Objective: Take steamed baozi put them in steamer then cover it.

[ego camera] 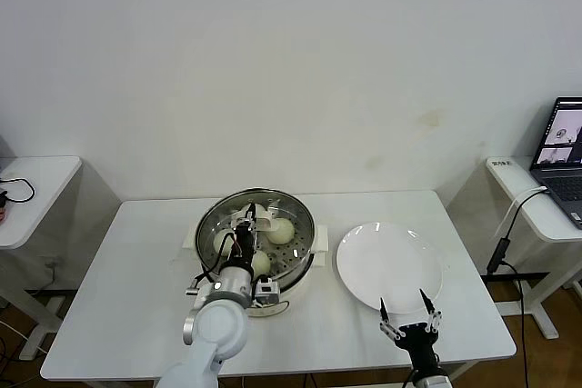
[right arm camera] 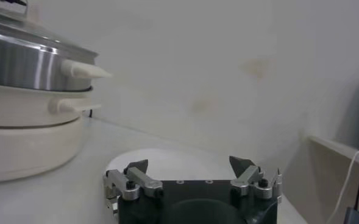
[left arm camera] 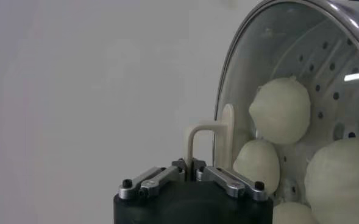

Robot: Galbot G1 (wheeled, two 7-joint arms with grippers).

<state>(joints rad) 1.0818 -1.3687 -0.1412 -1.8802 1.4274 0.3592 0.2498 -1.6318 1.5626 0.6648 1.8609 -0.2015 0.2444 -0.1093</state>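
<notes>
- Head view: the left end effector (ego camera: 252, 224) sits over the steamer (ego camera: 209, 224), pinched narrow on the handle of the cover (left arm camera: 240, 85), which lies on the pot.
- Under the glass just beyond its fingers rest the steamed baozi (left arm camera: 280, 109).
- The right end effector (right arm camera: 188, 167) hovers spread wide, empty, at the near rim of the white plate (ego camera: 391, 265) on the surface (ego camera: 136, 306).

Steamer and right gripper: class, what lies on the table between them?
In the head view, the white plate lies between the steamer and the right gripper, which hovers open over the plate's near rim.
</notes>
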